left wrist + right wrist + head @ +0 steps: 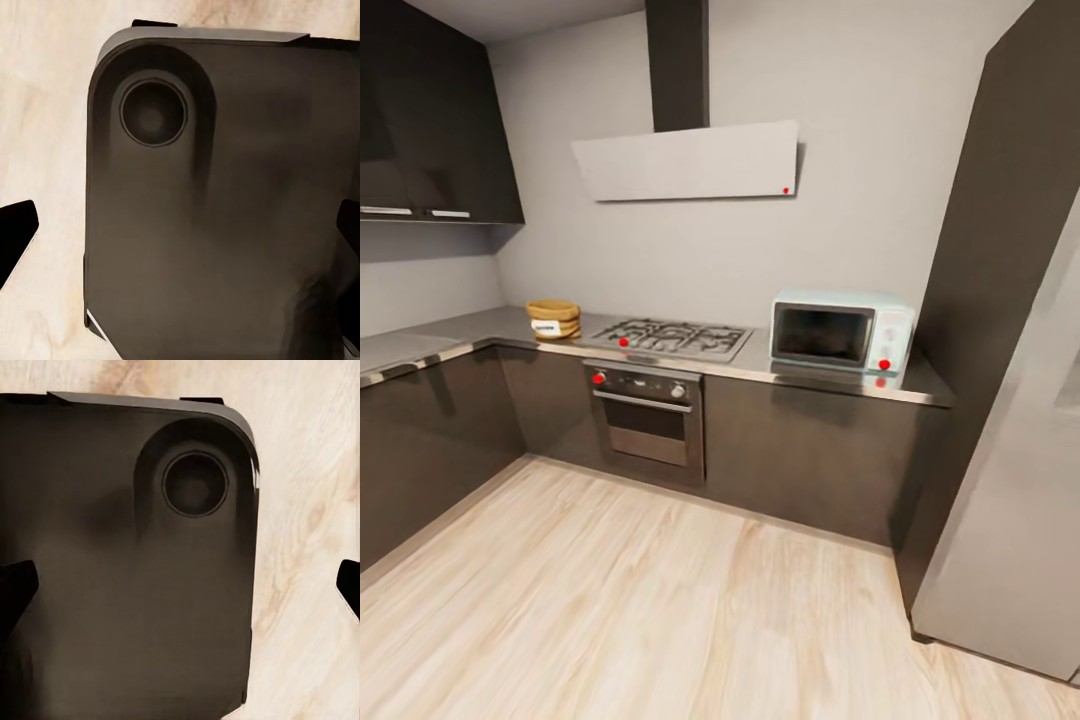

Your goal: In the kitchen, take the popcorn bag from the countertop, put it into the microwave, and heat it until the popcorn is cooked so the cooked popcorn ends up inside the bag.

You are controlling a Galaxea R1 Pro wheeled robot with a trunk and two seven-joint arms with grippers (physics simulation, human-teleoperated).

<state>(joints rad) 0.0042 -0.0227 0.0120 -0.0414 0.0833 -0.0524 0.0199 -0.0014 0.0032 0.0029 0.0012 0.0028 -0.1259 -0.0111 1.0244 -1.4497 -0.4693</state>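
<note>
Starting at our left gripper [180, 240], we see its two dark fingertips [16, 238] at opposite edges of the left wrist view, spread wide apart with nothing between them; beyond them lies the robot's dark base [225, 210], with a round recessed disc [152, 114] near one rounded corner, and pale wood floor [45, 112] beside it. Our right gripper [180, 592] shows the same: its fingertips [15, 589] stand wide apart and empty over the other rounded corner of the dark base [112, 570], with the same kind of round disc [195, 484] and light wood floor [307, 547] alongside. Moving outward to the head view, we face the kitchen from well back across the wood floor [640, 600]. The popcorn bag [553, 319], tan-yellow with a white label, sits on the grey steel countertop [480, 330] near the far left corner, just left of the gas hob [672, 336]. Below the hob is a steel oven [648, 420] with a bar handle. The microwave [843, 332], pale mint-blue, stands on the same countertop to the right of the hob, well apart from the bag, its dark glass door closed. A slanted pale extractor hood [690, 160] hangs on the wall above the hob, dark wall cabinets [440, 120] fill the upper left, and a tall grey fridge [1020, 450] rises at the near right.
</note>
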